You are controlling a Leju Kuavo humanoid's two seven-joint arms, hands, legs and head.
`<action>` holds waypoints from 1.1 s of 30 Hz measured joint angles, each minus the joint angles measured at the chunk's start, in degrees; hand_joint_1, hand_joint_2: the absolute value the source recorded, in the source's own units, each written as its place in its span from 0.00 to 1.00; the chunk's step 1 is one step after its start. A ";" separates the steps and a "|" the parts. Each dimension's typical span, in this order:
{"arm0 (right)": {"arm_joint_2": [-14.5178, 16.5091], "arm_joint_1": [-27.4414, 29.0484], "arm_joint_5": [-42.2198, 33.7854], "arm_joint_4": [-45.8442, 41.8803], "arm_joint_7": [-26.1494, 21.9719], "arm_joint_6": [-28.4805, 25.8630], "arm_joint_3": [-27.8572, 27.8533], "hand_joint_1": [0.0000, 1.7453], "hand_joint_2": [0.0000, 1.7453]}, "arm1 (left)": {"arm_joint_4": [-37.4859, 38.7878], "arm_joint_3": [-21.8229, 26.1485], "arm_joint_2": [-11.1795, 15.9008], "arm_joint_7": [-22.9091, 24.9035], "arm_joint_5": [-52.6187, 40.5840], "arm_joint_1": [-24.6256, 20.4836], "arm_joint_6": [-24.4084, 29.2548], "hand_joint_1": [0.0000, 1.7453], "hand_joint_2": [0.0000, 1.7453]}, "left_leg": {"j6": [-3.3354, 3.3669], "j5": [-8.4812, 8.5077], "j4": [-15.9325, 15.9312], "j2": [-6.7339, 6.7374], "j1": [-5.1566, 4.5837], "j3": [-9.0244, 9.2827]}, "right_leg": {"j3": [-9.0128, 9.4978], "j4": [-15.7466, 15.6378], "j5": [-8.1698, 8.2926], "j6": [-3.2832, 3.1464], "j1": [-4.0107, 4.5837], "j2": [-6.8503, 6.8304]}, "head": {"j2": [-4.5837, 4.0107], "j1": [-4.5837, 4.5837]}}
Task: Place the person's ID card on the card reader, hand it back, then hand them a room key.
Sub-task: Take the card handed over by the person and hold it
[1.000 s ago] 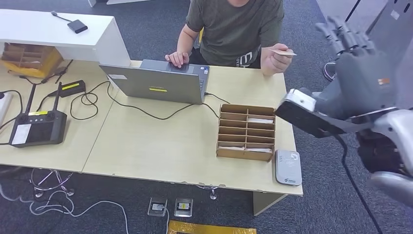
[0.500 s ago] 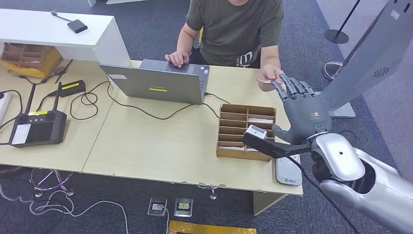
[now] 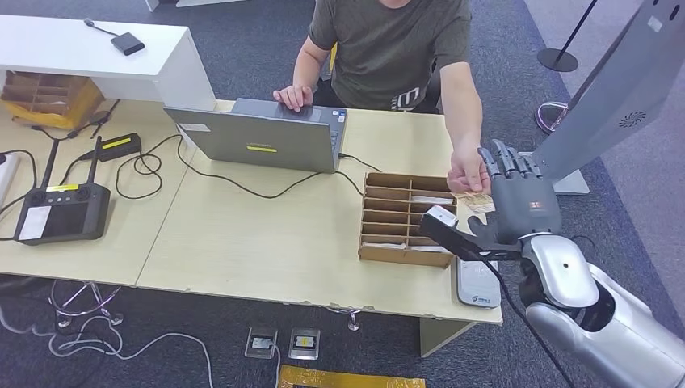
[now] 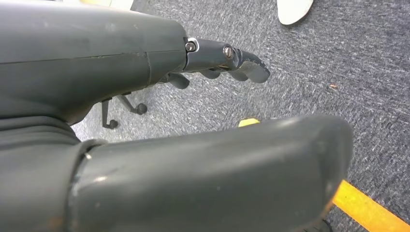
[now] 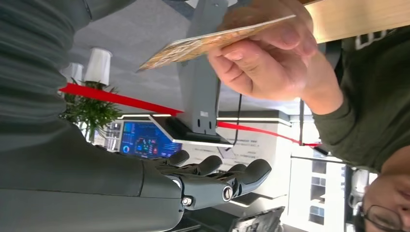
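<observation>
Here, I hold my right hand (image 3: 517, 202) open-fingered beside the person's hand (image 3: 467, 171), which offers the ID card (image 5: 212, 42) above the counter (image 3: 258, 242), awaiting my grasp.

The table (image 3: 266, 242) bears a laptop (image 3: 262, 141), card tray (image 3: 408, 218) and card reader (image 3: 476, 279).

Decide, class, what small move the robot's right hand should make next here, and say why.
Probably close the right hand on the ID card: the person's hand holds it out right beside the spread fingers, and the card reader waits on the table just below.
</observation>
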 joint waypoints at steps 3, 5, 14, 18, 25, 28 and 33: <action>0.29 1.18 1.27 0.23 -0.03 0.03 -2.07 0.48 1.00 | 0.00 0.00 0.08 0.04 -0.26 0.01 -0.03 0.00 0.00 | 0.00 0.00 0.00 0.01 0.00 0.00 | 0.00 0.00 0.00 0.00 0.00 0.01 | 0.00 0.00; 0.60 1.86 1.94 0.40 -0.07 0.01 -3.25 0.97 1.00 | 0.00 0.01 0.09 0.11 -0.33 0.02 -0.01 0.00 0.00 | 0.00 0.00 0.00 0.02 0.00 0.00 | 0.00 0.00 0.00 0.00 0.00 0.01 | 0.00 0.00; 2.76 4.08 2.95 1.48 -2.36 -1.97 -6.61 1.00 1.00 | 0.00 0.00 0.10 0.60 -0.34 0.04 0.30 0.00 0.00 | 0.00 0.00 0.00 0.02 0.00 0.01 | 0.00 0.01 0.02 -0.02 0.00 0.03 | 0.00 0.00; 3.68 4.46 4.02 1.95 -2.49 -1.98 -7.48 1.00 1.00 | 0.00 -0.01 0.10 0.63 -0.42 0.04 0.55 0.00 0.00 | 0.00 0.00 0.00 0.02 0.00 0.01 | 0.00 0.00 0.02 -0.02 0.00 0.02 | 0.00 0.00; 4.22 5.83 5.26 2.23 -2.16 -1.38 -9.25 1.00 1.00 | 0.00 -0.02 0.14 0.74 -1.36 0.04 0.20 0.00 0.00 | 0.00 0.00 0.00 0.03 -0.01 0.03 | 0.00 -0.01 0.02 -0.02 0.00 0.03 | 0.00 0.01; 4.33 6.96 5.62 2.22 -1.97 -0.43 -10.47 1.00 1.00 | 0.00 -0.02 0.21 0.95 -1.83 0.05 -0.15 0.00 0.00 | 0.00 0.00 0.00 0.03 -0.01 0.03 | 0.00 -0.01 0.02 -0.02 0.00 0.03 | 0.00 0.01; 4.33 8.33 5.91 2.10 -1.94 1.04 -12.14 1.00 1.00 | 0.00 -0.04 0.37 1.17 -2.51 0.07 -0.52 0.00 0.00 | 0.00 0.00 0.01 0.07 -0.01 0.06 | -0.01 -0.01 0.02 -0.02 0.00 0.06 | 0.00 0.00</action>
